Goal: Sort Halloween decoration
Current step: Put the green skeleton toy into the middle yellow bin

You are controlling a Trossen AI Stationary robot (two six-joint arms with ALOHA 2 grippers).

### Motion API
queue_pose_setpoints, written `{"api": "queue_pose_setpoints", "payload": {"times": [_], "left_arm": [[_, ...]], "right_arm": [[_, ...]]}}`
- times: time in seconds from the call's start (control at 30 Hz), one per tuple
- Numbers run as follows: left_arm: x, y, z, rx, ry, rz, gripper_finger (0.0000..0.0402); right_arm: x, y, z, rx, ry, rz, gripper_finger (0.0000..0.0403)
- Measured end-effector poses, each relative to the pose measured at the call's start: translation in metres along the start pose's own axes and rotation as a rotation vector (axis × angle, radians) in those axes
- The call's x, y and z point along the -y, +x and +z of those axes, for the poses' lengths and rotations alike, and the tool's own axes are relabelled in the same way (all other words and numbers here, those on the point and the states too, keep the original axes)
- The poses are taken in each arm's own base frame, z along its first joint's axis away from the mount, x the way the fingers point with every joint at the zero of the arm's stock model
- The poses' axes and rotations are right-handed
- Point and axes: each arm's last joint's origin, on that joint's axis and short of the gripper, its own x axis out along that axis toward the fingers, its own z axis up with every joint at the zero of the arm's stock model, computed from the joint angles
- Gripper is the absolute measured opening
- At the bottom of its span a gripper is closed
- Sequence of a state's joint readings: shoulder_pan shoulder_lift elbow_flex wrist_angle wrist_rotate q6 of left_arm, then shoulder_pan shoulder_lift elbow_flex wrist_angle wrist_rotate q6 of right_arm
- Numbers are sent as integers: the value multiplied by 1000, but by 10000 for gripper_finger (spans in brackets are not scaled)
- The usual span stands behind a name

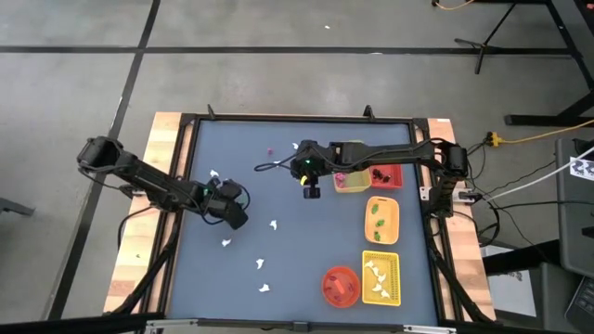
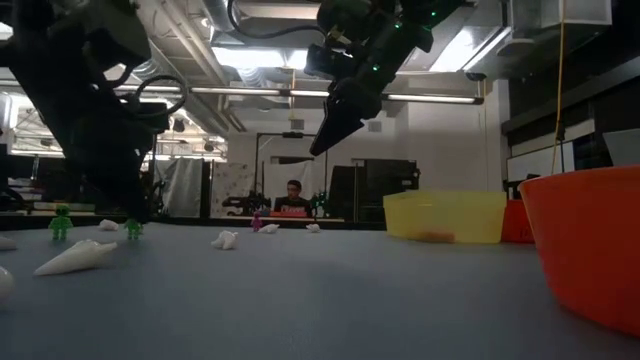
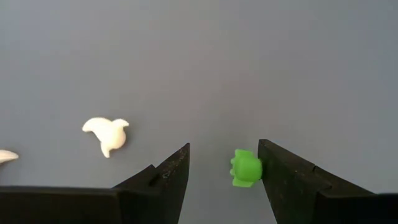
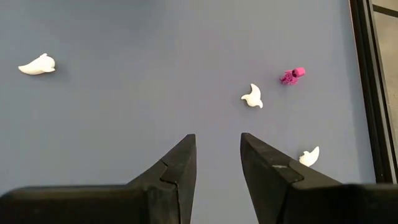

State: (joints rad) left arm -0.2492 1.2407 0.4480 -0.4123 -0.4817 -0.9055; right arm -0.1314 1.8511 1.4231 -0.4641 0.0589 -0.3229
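Observation:
The Halloween decoration lies scattered on the blue-grey table: white ghosts (image 1: 274,224) (image 3: 106,134) (image 4: 252,96), a pink piece (image 4: 292,75) and green figures (image 2: 61,222). My left gripper (image 3: 224,146) is low over the table's left half (image 1: 237,220). It is open, and a small green piece (image 3: 245,168) stands on the table between its fingers, close by one of them. My right gripper (image 4: 217,135) hangs open, well above the table's middle (image 1: 312,193), with nothing between its fingers. My left gripper slants down at the table from the left. The green piece's side (image 3: 255,167) stands right against the inner face of one finger (image 3: 273,171). I cannot tell whether they touch. The other finger is well apart from it.
Along the right side stand a red tray (image 1: 388,176), a small yellow tray (image 1: 353,182), an orange tray (image 1: 382,219), a yellow tray with white pieces (image 1: 380,276) and a red-orange bowl (image 1: 341,286). A person sits in the room beyond the table (image 2: 293,200).

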Motion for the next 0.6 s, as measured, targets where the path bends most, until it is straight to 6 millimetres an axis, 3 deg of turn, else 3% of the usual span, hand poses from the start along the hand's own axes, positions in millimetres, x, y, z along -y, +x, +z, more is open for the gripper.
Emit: {"api": "queue_pose_setpoints", "payload": {"times": [0.17,0.6], "left_arm": [[-1,1,0,-26,-8,-9,156],[-1,1,0,-26,-8,-10,60]], "right_arm": [[0,0,0,0,0,0,124],[0,0,0,0,0,0,124]]}}
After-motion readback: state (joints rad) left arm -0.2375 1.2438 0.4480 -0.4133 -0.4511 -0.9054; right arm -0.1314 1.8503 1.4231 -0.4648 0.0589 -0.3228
